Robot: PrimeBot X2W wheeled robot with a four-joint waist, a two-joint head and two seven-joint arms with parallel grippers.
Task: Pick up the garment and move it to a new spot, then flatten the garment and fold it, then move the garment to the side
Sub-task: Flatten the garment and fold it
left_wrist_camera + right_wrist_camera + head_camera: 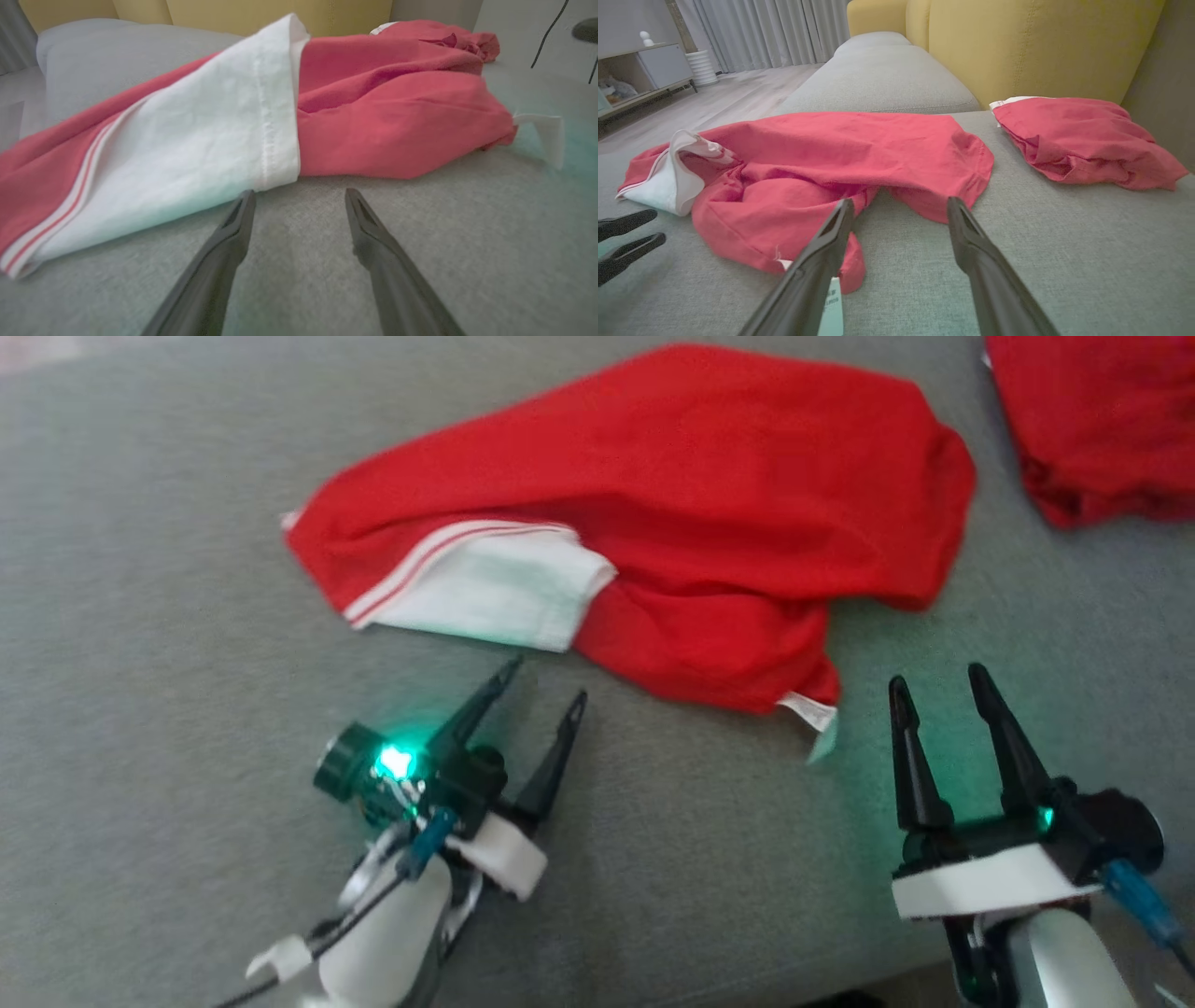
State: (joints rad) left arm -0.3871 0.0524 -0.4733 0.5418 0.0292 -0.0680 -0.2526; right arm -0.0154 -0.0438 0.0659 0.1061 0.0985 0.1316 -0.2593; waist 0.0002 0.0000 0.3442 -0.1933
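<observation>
Lying on the seat: the garment point(672, 504), red, rumpled and partly doubled over itself, in the middle of the grey sofa cushion point(140, 616).
White panel: a white section with red stripes point(485, 588), turned up at the garment's near left edge.
Care tag: a small white tag point(810, 711) sticking out at the near right corner.
Left gripper: the left gripper point(549, 679) has its jaws spread wide and empty, low over the cushion, tips just short of the white panel.
Right gripper: the right gripper point(938, 677) has its jaws apart and holds nothing, just beside the care tag.
Second red piece: a loose red bundle point(1102, 420) at the far right, apart from the garment, by the yellow backrest point(1041, 46).
Done so far: no flattening or fold shows; whether this is already the new spot cannot be told.
To do: by my reading, a grasp at the two near corners, then spreading flat, folding, and setting the garment aside.
</observation>
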